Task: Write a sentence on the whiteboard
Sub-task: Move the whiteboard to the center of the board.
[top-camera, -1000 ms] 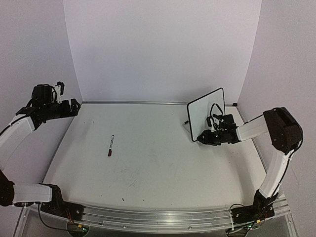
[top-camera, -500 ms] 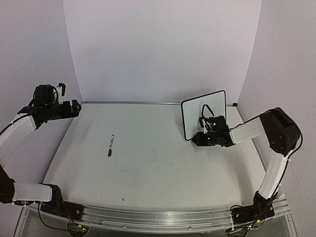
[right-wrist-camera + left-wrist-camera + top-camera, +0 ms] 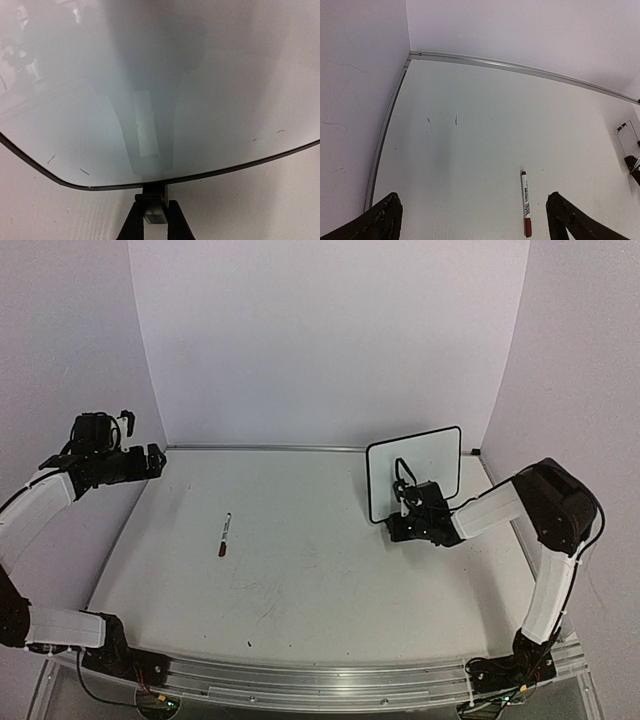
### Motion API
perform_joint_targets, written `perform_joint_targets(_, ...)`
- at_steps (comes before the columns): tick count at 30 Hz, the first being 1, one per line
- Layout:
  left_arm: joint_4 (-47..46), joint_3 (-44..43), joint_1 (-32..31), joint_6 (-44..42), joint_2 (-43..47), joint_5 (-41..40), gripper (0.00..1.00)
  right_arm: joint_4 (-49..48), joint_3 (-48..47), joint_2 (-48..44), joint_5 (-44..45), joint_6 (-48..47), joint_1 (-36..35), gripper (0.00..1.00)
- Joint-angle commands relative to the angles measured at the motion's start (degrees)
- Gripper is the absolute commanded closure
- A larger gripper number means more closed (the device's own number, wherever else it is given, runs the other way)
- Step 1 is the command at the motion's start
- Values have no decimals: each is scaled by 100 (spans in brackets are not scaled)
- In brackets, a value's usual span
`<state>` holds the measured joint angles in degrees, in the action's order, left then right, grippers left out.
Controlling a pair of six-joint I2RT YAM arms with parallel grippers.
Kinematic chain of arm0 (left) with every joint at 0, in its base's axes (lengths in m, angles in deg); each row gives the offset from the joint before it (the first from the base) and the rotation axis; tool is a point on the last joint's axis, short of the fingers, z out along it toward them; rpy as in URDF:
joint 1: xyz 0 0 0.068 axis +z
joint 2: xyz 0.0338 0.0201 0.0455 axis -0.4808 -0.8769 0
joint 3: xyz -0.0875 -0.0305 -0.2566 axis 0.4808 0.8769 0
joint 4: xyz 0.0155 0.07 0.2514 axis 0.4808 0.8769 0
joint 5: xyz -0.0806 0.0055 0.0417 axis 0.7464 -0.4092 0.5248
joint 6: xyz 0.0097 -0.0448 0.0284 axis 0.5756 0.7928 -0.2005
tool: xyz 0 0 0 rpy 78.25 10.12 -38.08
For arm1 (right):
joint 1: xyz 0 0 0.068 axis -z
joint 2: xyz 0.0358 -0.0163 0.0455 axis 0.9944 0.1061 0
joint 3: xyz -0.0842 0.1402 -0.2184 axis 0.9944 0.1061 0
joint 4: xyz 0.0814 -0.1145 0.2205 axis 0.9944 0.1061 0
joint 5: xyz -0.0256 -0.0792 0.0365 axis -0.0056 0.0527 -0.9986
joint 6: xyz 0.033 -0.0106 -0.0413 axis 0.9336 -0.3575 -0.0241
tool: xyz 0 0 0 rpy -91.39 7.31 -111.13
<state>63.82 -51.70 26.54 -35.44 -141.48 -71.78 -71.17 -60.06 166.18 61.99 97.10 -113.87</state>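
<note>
Right tool of mine, from above, clamps the bottom edge of the whiteboard, upright far right on the tabletop, loads of room in the middle. Left wrist: left tool released wide, marker ahead. Right wrist: fingertips pinch its foot, most corners cut off.

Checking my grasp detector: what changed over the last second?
The right tool kept hold of the whiteboard's lower edge and pulled it slightly left, turning its face more squarely toward the top camera. The marker and the open left tool stayed put.
</note>
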Motion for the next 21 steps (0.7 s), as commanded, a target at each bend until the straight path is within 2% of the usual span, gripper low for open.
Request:
perform_joint_targets(1, -79, -108, 16, 1, -43, 73, 1, -211, 109, 25, 560, 45, -309, 96)
perform_joint_targets(3, -65, -109, 17, 8, -60, 80, 1, -218, 152, 3, 892, 107, -439, 100)
perform_joint_targets(12, -49, -121, 18, 10, -18, 96, 1, 174, 170, -52, 2460, 758, -1254, 100)
perform_joint_targets(15, -38, -119, 16, 18, 18, 101, 1, 639, -26, 32, 3059, 1221, -1687, 100)
perform_joint_targets(21, -13, -116, 18, 27, 73, 85, 1, 1798, -739, 357, 3573, 2599, -2464, 100)
